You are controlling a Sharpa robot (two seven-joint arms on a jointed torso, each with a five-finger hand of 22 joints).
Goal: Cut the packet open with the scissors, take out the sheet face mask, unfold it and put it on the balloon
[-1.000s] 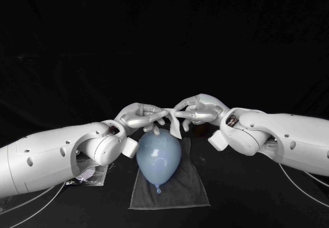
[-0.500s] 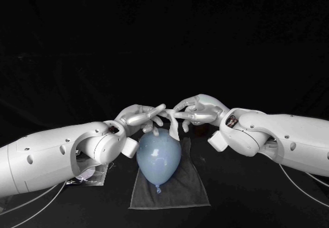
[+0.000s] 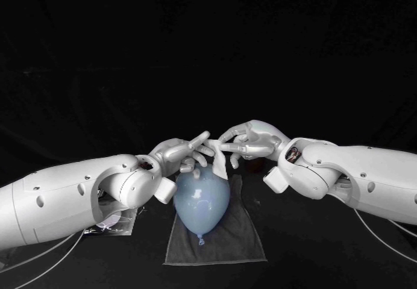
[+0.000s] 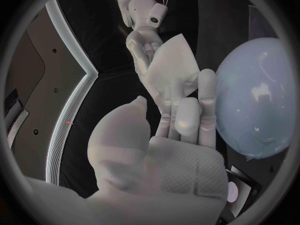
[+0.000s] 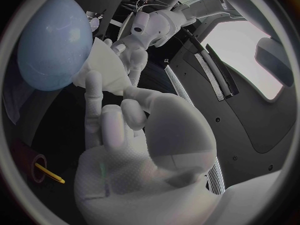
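Packet (image 3: 111,224) lies flat on the black table (image 3: 330,259), down-left of the balloon (image 3: 202,195) and half under my left arm; can't tell from here if it's cut. My left hand (image 3: 181,155) sits just above the balloon's rounded top end, on its left side. Its fingers (image 4: 207,92) are fanned and stretched out, tips up against the sheet mask (image 3: 220,162), with the thumb standing clear of them, so nothing is clamped. The balloon is pale blue and lies lengthwise on a grey cloth (image 3: 230,244), knot end toward me, round end under both hands. The cloth sticks out past the balloon's sides and past the knot. The sheet mask is white and partly folded. It hangs just above the balloon's top right shoulder, between my two hands; can't tell if its lower edge touches the balloon. The left wrist view shows it as a flat pale sheet (image 4: 172,67) beside the balloon (image 4: 256,95). My right hand (image 3: 249,139) is above and right of the balloon's top, thumb and a finger pinched on the mask's upper edge, other fingers curled in. The right wrist view shows mask (image 5: 106,67) next to balloon (image 5: 53,40).
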